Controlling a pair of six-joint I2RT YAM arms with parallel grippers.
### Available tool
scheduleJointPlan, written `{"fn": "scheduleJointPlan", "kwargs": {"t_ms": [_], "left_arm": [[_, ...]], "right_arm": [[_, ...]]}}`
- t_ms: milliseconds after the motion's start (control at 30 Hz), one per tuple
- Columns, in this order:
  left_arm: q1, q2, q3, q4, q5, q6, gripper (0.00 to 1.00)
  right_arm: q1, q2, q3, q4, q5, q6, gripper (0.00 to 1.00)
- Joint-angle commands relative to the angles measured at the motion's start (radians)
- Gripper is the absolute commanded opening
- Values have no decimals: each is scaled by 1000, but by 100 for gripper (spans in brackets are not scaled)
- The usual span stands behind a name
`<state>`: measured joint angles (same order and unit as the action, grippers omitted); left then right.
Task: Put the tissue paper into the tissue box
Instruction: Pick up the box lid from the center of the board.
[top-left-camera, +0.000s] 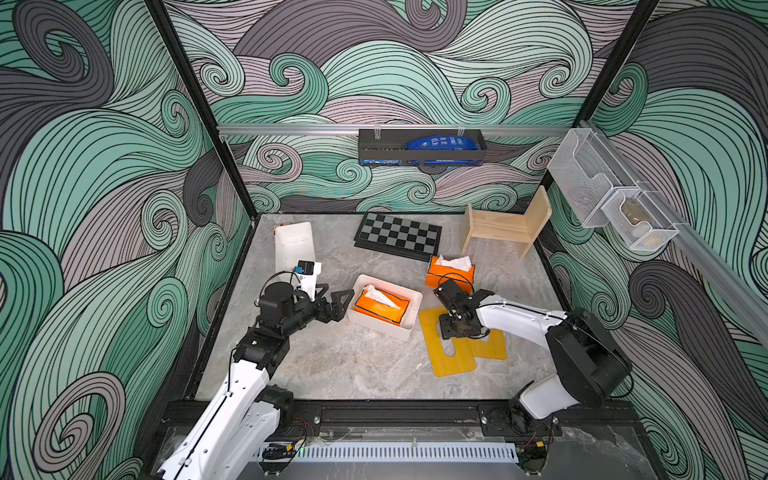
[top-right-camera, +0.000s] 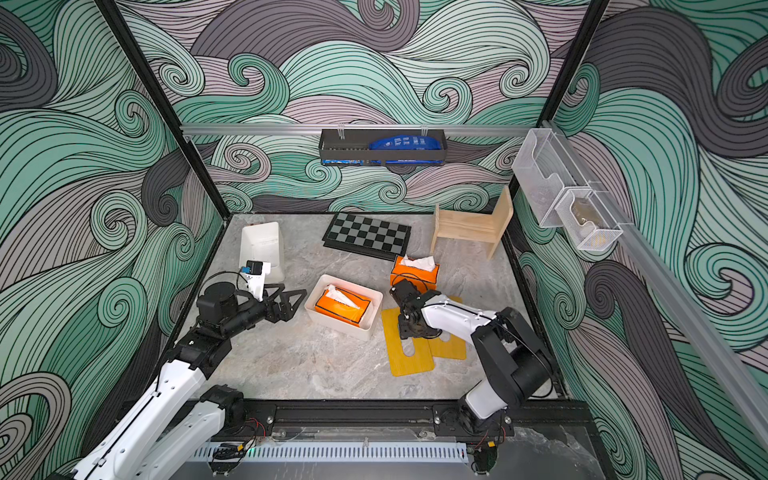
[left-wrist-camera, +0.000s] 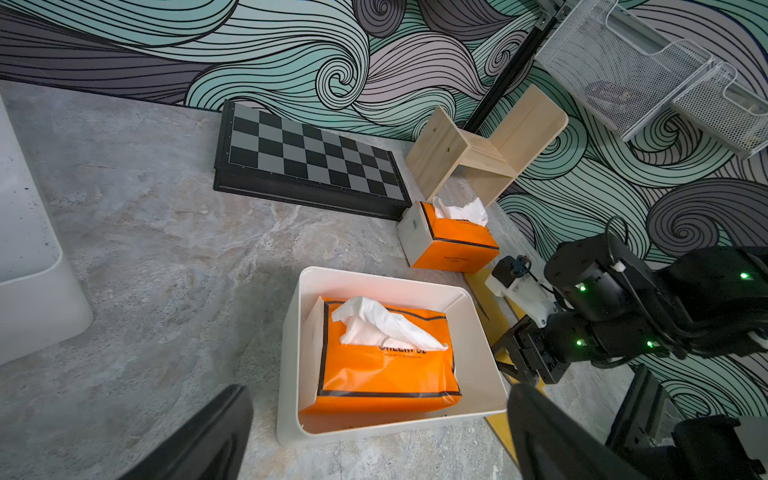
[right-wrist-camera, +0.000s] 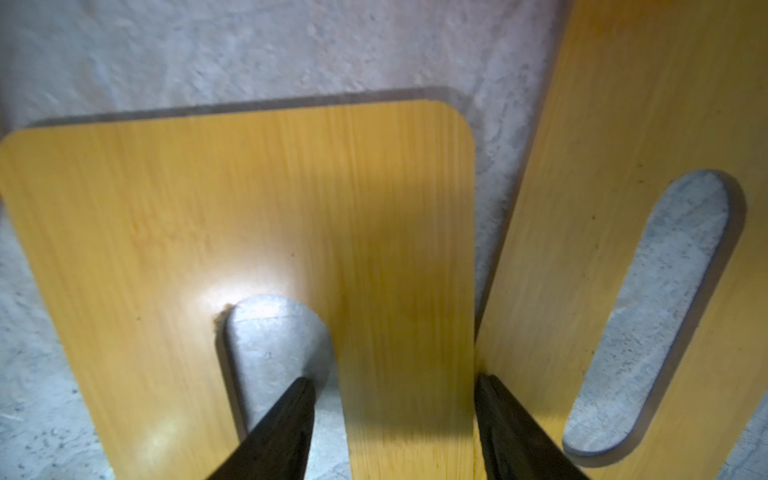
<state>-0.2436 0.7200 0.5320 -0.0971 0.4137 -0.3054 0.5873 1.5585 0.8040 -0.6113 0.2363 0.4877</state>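
L hand (top-left-camera: 338, 296) spread wide, just beside the white tissue box (top-left-camera: 376, 327), not touching it. Orange tissue pack (top-left-camera: 376, 311) lies inside that box, w/ a white sheet (top-left-camera: 380, 296) poking up from its top. 2nd orange tissue pack (top-left-camera: 449, 277) sits on the bench (top-left-camera: 332, 365) right by the wooden stand (top-left-camera: 505, 226) & near the chessboard (top-left-camera: 399, 235). R hand (right-wrist-camera: 395, 382) points down at a yellow slotted board (right-wrist-camera: 249, 208). Jaws part spread, straddling the strip btw slot & edge. One finger (right-wrist-camera: 282, 428) is in the slot w/ a gap to the strip. Other finger (right-wrist-camera: 511, 428) is at the seam w/ the neighbouring board (right-wrist-camera: 602, 166). Nothing pinched.
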Motion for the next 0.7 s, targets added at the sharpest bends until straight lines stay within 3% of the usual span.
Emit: {"fn": "scheduleJointPlan", "kwargs": {"t_ms": [0, 267, 667], "left_arm": [[-1, -12, -3, 13, 17, 16, 99], [-2, -13, -3, 14, 15, 16, 99], [-2, -10, -3, 11, 14, 16, 99]], "right_arm": [[11, 51, -11, -3, -30, -24, 64], [11, 94, -19, -6, -25, -20, 60], [22, 95, -27, -10, 22, -1, 43]]}}
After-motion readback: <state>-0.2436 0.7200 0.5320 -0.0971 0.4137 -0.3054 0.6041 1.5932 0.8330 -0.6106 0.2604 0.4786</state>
